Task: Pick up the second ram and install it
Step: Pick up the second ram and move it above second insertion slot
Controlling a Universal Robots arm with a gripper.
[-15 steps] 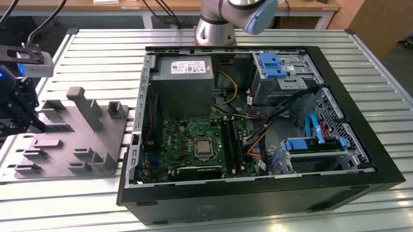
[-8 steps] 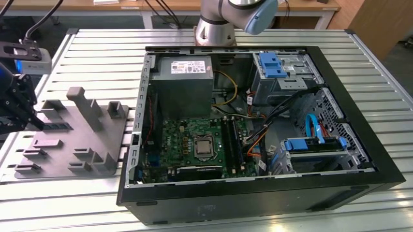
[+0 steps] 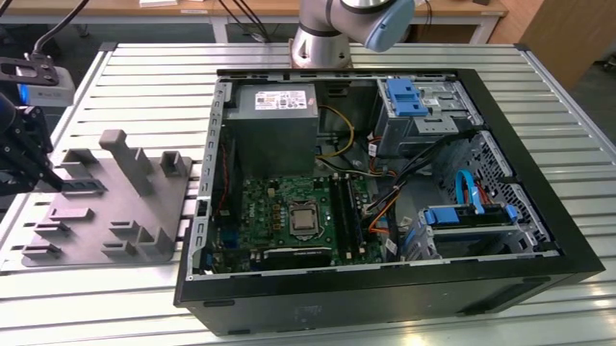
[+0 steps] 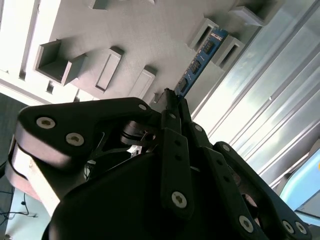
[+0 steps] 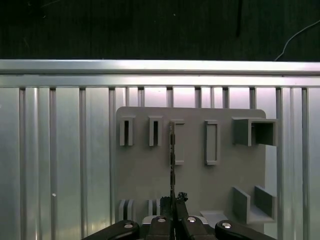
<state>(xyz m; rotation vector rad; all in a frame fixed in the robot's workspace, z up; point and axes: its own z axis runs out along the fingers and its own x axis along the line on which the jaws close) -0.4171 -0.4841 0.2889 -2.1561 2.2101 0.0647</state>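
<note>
Currently end effector (image 4: 172, 97) pinches second ram (image 4: 201, 56), above tray (image 4: 150, 35).

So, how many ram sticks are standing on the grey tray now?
0 seen: the second ram is in the gripper, above the grey tray. Its posts may hide others.

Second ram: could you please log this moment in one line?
gripper: shut on second ram end | second ram: above grey tray | installed: not yet
</note>
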